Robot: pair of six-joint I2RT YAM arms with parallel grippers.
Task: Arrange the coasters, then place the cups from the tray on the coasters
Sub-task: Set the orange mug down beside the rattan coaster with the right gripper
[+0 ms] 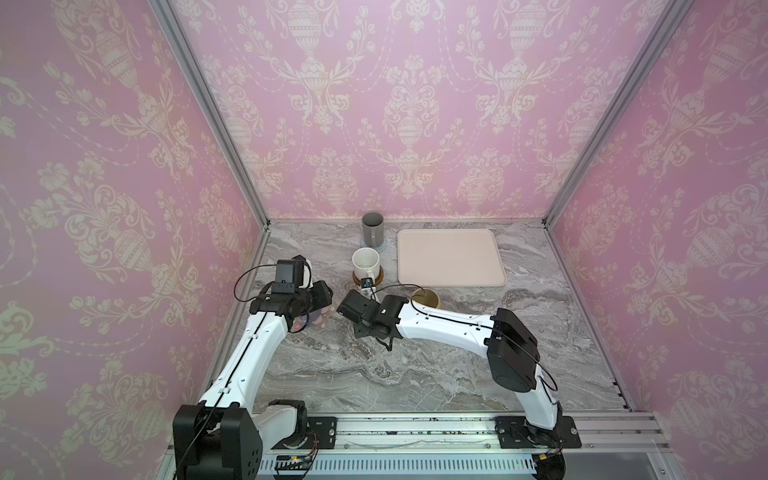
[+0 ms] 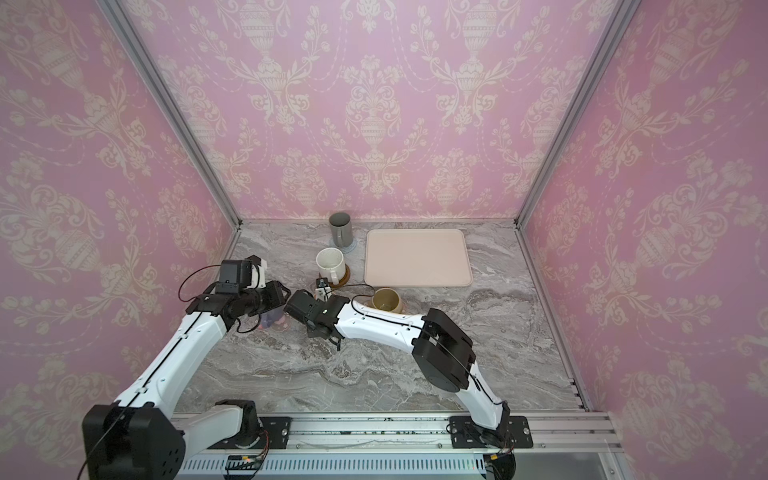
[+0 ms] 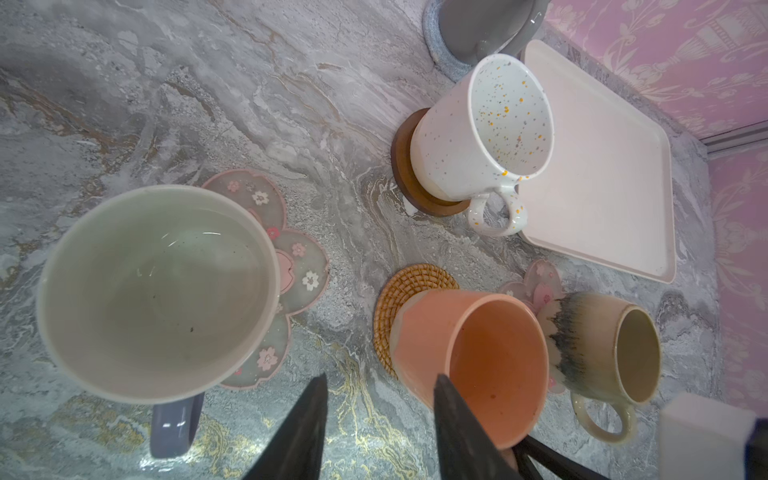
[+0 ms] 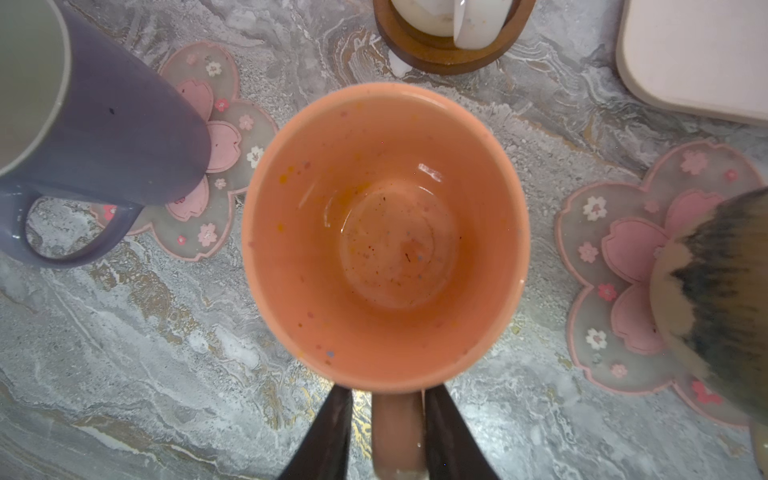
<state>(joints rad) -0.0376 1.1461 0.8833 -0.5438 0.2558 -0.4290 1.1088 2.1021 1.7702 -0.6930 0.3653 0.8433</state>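
The hard, glazed, breakable peach mug (image 4: 384, 237) is best taken by its handle (image 4: 399, 432), flanked ungripped at frame bottom by the slightly parted right pincer (image 4: 388, 390); the left pincer (image 3: 381, 378) is held open, empty.

The right gripper (image 4: 388, 392) has its dark fingers (image 4: 328, 432) on either side of the orange mug's (image 4: 386, 232) handle (image 4: 399, 432) — a sliver of marble counter (image 4: 145, 353) shows between one finger and the handle. The mug stands upright just ahead of the jaws. Off to one side of them a purple mug (image 4: 112, 137) sits on a flower coaster (image 4: 232, 137); on the opposite side a beige mug (image 4: 723, 299) sits on a second flower coaster (image 4: 615, 257). Farther ahead — a white mug (image 4: 424, 16) on a brown coaster (image 4: 440, 62), and a pale tray's (image 4: 698, 54) corner.
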